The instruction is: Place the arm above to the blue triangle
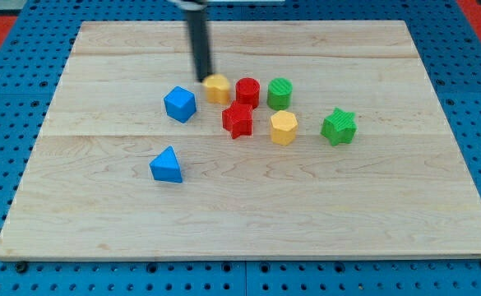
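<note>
The blue triangle (167, 165) lies on the wooden board (248, 214), left of centre and toward the view's bottom. My tip (205, 78) ends the dark rod that comes down from the view's top. It sits just left of a yellow block (217, 88), almost touching it. The tip is above and to the right of the blue triangle, well apart from it. A blue cube (180, 104) lies between them, below and left of the tip.
A red cylinder (247, 91), a green cylinder (279, 93), a red star (238, 120), a yellow hexagon (283, 127) and a green star (339, 127) cluster right of the tip. A blue pegboard (10, 90) surrounds the board.
</note>
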Robot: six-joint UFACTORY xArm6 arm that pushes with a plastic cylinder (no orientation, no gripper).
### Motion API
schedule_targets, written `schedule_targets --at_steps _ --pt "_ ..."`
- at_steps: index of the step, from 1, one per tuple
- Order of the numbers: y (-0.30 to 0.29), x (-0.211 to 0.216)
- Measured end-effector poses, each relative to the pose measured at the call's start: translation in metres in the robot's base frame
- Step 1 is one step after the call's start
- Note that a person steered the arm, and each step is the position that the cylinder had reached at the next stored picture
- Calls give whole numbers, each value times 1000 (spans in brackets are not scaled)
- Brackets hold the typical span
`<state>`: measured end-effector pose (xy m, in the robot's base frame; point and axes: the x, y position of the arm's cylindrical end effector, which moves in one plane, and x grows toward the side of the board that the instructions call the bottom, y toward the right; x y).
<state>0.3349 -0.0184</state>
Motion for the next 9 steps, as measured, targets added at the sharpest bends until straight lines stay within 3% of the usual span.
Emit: schedule_targets --at_steps 1,2,3,4,5,6,7,9 --pt "4 4" --pt "-29 -21" --pt "-107 -61" --pt "-152 -12" --pt "-96 57" --pt "63 59" --pt "142 64" --pt "97 75"
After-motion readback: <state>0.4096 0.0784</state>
